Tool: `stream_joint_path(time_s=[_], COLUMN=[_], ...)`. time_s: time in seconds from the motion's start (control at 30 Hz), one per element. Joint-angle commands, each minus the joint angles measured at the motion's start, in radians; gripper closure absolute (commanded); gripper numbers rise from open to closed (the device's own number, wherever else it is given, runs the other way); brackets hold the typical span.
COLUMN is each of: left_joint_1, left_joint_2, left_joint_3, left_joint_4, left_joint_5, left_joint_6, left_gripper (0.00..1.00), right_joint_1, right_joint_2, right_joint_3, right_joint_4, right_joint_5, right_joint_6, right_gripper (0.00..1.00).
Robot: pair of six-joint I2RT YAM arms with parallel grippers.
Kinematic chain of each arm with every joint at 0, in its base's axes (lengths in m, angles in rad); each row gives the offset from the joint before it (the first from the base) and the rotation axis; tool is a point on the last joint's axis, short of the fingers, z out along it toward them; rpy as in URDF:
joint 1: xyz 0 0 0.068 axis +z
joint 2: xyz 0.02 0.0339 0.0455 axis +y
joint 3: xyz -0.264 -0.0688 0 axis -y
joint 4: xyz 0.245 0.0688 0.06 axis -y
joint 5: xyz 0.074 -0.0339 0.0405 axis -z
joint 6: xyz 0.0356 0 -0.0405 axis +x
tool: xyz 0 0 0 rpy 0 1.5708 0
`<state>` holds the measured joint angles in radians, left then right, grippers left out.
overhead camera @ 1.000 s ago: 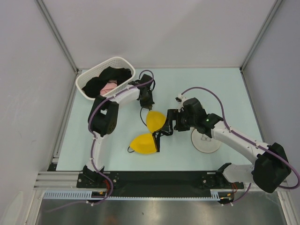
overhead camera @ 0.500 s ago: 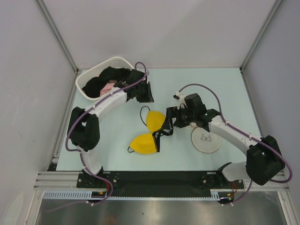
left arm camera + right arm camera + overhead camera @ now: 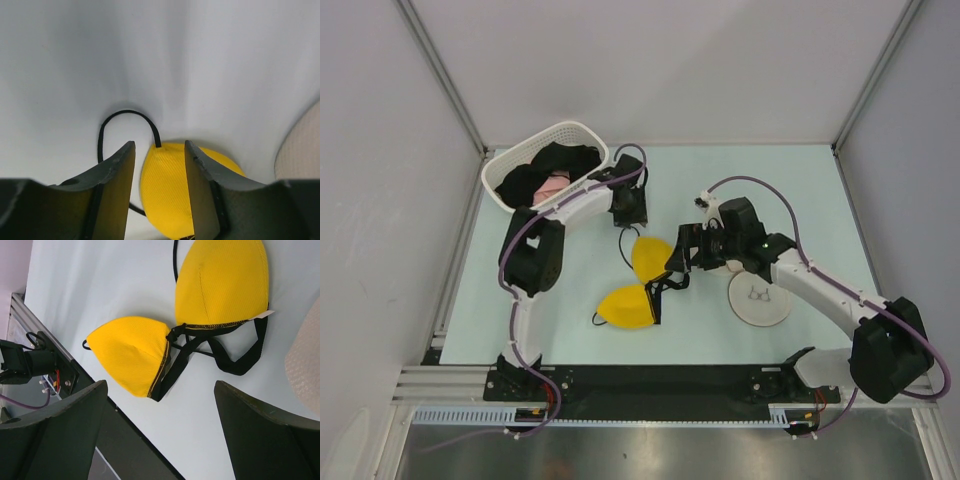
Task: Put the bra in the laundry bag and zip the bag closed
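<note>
Plainly, the pale green counter (image 3: 790, 190) is boxed in by blank grey-white walls (image 3: 650, 60), with metal posts (image 3: 440, 70) at the far corners and a black rail (image 3: 670, 378) along its near edge. The yellow bra (image 3: 628, 306) lies mid-counter, cups domed upward and black straps loose. Just right of it, not touching, rests the round laundry bag (image 3: 758, 300). A white basket (image 3: 530, 141) of dark and pink clothes sits in the far left corner. The left end effector (image 3: 159, 145) hovers partly spread by the far cup, gripping nothing. The right end effector (image 3: 160, 385) gapes wide above the bra, empty.
</note>
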<state>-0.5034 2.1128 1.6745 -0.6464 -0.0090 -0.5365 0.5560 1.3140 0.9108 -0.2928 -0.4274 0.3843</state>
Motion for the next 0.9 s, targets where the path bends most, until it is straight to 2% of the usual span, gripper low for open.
stream_joint_path(time_s=[0.0, 0.87], left_joint_1=[0.002, -0.021], left_joint_2=[0.053, 0.121], left_joint_3=[0.094, 0.105], left_joint_4=[-0.033, -0.070], left_joint_5=[-0.080, -0.063], left_joint_6=[-0.046, -0.206], left_gripper=[0.51, 0.59], right_joint_1=[-0.002, 0.007], right_joint_2=[-0.051, -0.142], right_joint_3=[-0.013, -0.082], right_joint_4=[0.020, 0.050], right_joint_5=[-0.008, -0.027], right_joint_6=[0.007, 0.056], right_gripper=[0.07, 0.07])
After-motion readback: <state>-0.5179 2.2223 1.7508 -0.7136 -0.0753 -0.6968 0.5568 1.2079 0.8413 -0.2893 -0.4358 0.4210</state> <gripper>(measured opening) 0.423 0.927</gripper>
